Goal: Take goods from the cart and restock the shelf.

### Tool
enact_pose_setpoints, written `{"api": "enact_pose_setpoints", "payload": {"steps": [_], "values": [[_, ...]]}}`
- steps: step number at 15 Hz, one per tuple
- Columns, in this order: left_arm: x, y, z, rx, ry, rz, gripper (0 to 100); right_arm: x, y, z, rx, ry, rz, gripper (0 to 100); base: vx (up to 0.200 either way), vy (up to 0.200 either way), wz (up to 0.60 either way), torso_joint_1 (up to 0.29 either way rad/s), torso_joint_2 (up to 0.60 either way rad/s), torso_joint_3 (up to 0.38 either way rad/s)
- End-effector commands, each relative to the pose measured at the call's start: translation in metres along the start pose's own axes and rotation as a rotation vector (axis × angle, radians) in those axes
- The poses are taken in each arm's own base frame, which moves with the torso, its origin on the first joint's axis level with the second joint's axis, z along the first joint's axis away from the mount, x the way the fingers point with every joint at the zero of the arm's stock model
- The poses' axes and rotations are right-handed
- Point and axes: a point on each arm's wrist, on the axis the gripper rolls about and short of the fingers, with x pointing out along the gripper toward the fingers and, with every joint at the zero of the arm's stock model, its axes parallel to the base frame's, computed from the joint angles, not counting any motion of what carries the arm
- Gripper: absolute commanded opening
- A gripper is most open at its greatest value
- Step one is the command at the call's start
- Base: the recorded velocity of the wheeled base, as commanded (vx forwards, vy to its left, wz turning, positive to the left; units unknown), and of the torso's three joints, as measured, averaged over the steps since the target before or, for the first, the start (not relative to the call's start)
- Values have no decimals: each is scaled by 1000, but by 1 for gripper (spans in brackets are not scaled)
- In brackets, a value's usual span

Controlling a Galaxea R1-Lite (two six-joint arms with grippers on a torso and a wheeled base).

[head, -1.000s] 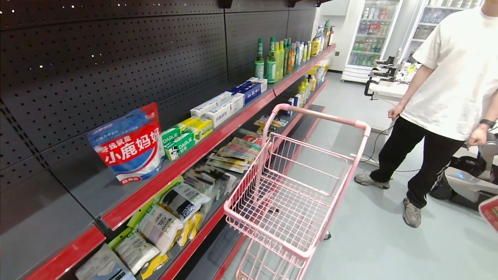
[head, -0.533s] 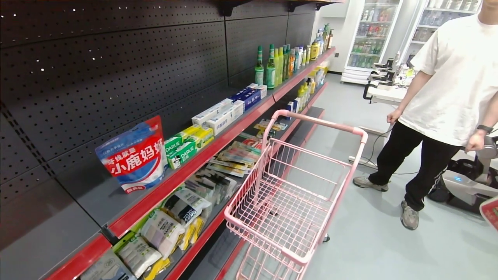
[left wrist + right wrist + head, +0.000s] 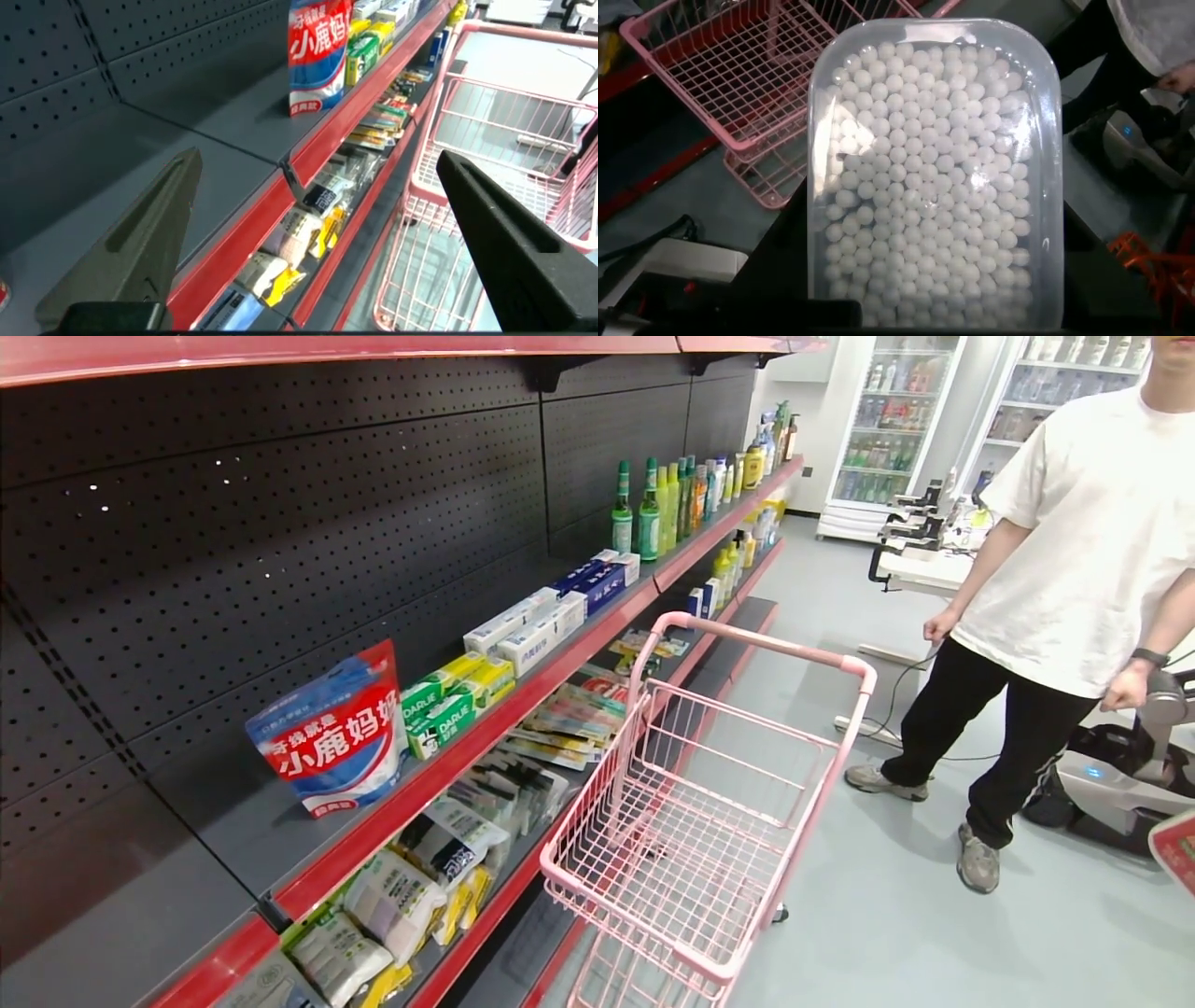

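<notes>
Cart [image 3: 766, 643]: basket looks cleaned out.
Right tool [image 3: 934, 280]: clamped on a pack of white beads [image 3: 934, 177], probably the last item.
Left tool [image 3: 318, 233]: fingers apart, empty.
To do: get it onto the shelf [image 3: 233, 821].

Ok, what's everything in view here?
shelf: one, black with red edges, on the left
bag: one, red and blue, standing on the shelf
toothpaste boxes: several, green, beside the bag
cartons: several, white then blue, farther along
bottles: a row, mostly green, far end
packets: many, mixed, lower shelf
cart: one, pink, in the aisle beside the shelf
clear pack: one, full of white beads, in the right claw
left claw: open, facing the shelf
right claw: shut on the clear pack
</notes>
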Motion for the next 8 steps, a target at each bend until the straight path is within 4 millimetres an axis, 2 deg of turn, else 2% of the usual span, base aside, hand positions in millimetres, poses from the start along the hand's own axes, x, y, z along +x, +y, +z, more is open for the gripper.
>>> {"api": "enact_pose_setpoints", "payload": {"steps": [1, 8], "values": [[0, 0, 0, 0, 0, 0, 100, 2, 0, 0, -1, 8, 3, 0, 0, 0, 0, 115, -237, -134], [0, 0, 0, 0, 0, 0, 100, 4, 1, -3, -13, 22, 9, 0, 0, 0, 0, 92, -193, -99]]}}
